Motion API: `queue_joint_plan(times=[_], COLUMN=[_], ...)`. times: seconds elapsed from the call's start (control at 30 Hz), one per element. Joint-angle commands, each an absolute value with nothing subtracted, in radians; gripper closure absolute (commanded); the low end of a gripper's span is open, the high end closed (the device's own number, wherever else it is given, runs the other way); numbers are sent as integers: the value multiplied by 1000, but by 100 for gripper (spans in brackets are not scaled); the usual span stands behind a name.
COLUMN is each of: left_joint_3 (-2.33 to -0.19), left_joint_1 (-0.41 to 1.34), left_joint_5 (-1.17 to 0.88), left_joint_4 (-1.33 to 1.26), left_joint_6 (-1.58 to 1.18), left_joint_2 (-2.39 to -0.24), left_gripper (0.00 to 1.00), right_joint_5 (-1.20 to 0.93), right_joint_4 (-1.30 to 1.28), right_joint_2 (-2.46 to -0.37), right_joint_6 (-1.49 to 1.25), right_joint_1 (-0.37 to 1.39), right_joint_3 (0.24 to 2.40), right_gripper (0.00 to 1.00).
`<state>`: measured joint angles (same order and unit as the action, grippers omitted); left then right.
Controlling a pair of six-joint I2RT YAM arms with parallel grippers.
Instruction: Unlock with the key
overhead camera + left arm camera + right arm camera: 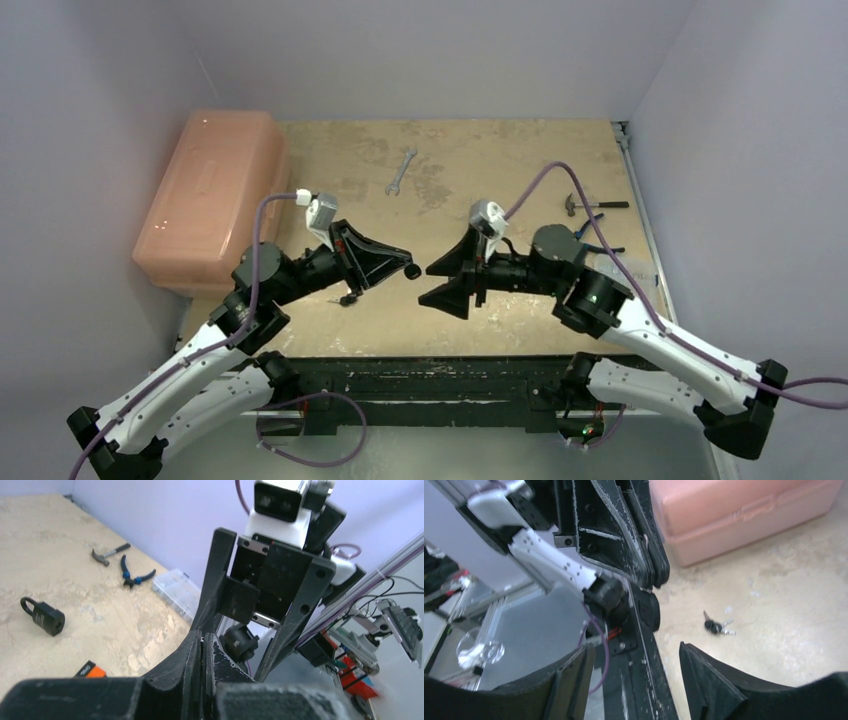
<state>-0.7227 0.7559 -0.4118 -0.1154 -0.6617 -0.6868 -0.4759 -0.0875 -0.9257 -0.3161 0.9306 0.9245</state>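
A black padlock (43, 616) lies on the table in the left wrist view; in the top view the right arm hides it. A bunch of keys (717, 626) lies on the table near the pink box, and it also shows in the top view (345, 298) under the left arm. My left gripper (409, 270) is shut and held above the table, its fingers pressed together (202, 636), with a small black round thing held at their tips. My right gripper (427, 283) is open and empty (635, 647), facing the left gripper's tip at close range.
A pink plastic box (210, 195) stands at the left. A wrench (400, 172) lies at the back middle. A hammer (107, 554), blue-handled pliers (134, 576) and a clear plastic case (177, 591) lie at the right. An orange-and-black item (90, 670) lies near the front.
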Motion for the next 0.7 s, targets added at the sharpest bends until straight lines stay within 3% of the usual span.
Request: queue_joint_plan(times=[0.0, 0.07, 0.13, 0.2, 0.3, 0.67], left_joint_3=[-732, -728, -719, -713, -703, -610], left_joint_1=[757, 757, 757, 757, 757, 758], left_joint_5=[-345, -328, -314, -310, -322, -354], left_joint_4=[-256, -288, -328, -374, -454, -808], left_joint_6=[-712, -728, -749, -771, -817, -973], left_joint_2=[-664, -666, -669, -679, -709, -797], left_gripper=[100, 100, 100, 100, 100, 100], right_joint_5=[-350, -328, -286, -242, -248, -239], right_joint_4=[151, 257, 340, 385, 479, 1033], right_joint_2=[-789, -736, -683, -644, -619, -633], right_joint_6=[-436, -487, -541, -565, -570, -722], right_joint_1=[928, 928, 928, 929, 928, 928], right_joint_3=[794, 721, 664, 624, 563, 346], right_gripper=[26, 22, 3, 1, 3, 24])
